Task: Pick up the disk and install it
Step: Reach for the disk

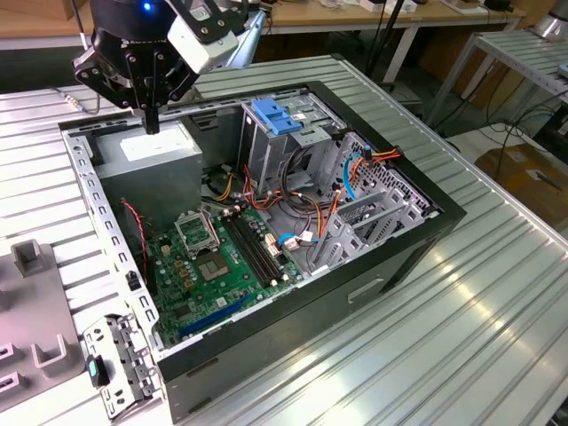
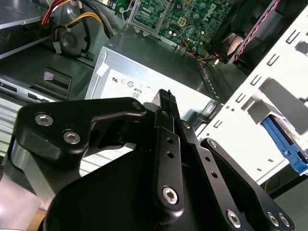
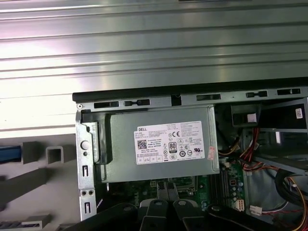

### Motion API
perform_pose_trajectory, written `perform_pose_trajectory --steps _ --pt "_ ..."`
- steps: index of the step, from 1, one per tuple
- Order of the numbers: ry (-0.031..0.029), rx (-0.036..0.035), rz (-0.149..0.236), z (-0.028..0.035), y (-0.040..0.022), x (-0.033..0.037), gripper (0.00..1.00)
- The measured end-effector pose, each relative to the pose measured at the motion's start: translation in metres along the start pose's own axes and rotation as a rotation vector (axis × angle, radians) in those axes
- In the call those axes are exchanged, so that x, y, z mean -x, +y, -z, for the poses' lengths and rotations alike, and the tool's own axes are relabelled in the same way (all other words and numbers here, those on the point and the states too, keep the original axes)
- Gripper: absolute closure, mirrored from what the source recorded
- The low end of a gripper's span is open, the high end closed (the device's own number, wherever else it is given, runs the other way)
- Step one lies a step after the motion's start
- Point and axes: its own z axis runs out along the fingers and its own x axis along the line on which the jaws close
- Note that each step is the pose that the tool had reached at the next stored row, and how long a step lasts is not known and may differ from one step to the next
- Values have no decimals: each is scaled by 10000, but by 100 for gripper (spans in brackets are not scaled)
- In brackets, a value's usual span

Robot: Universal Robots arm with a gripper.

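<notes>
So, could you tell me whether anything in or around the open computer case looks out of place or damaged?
Nothing stands out. The power supply sits square in its corner of the computer case, the cables lie mostly inside it, and the gripper hangs shut and empty above the power supply.

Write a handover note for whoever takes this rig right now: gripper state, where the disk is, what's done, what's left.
Gripper: shut, holding nothing, hanging over the power supply in a corner of the open computer case.
Disk: its blue edge shows in both wrist views, outside the case next to the grey fixture blocks; not gripped.
Done: nothing that shows.
Left: pickup and install, both.
</notes>
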Motion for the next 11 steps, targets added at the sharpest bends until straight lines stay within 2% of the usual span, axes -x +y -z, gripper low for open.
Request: perform_pose_trajectory --steps 11 --pt "43 -4 -1 -3 -5 -57 89"
